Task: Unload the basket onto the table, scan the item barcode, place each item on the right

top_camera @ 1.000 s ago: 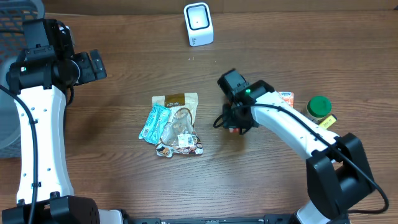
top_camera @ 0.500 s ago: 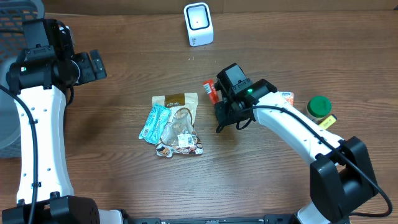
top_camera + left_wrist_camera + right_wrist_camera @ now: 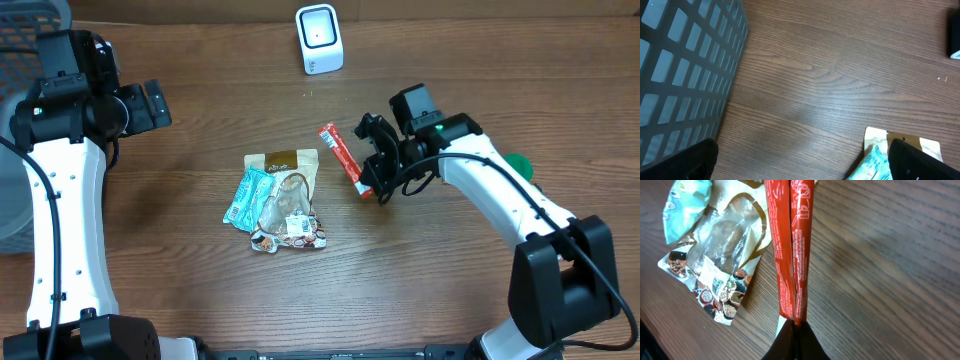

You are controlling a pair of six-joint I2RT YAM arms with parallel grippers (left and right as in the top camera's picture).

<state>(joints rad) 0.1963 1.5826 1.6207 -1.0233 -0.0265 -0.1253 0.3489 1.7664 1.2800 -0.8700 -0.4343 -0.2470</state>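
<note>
While our left gripper (image 3: 158,104) hangs empty, fingers wide apart, the pouches (image 3: 280,200) lie left of our right gripper (image 3: 372,180), whose fingers pinch the red stick (image 3: 343,158) by one end, leaving, we judge, its print free for the scanner (image 3: 319,38) beyond the fingertips.

The left arm (image 3: 58,230) is held at the left with the left gripper (image 3: 152,104) spread wide, apparently aimed inward, while the right arm (image 3: 500,190) is extended, the right gripper (image 3: 795,341) clamped on a red packet (image 3: 342,157).
</note>
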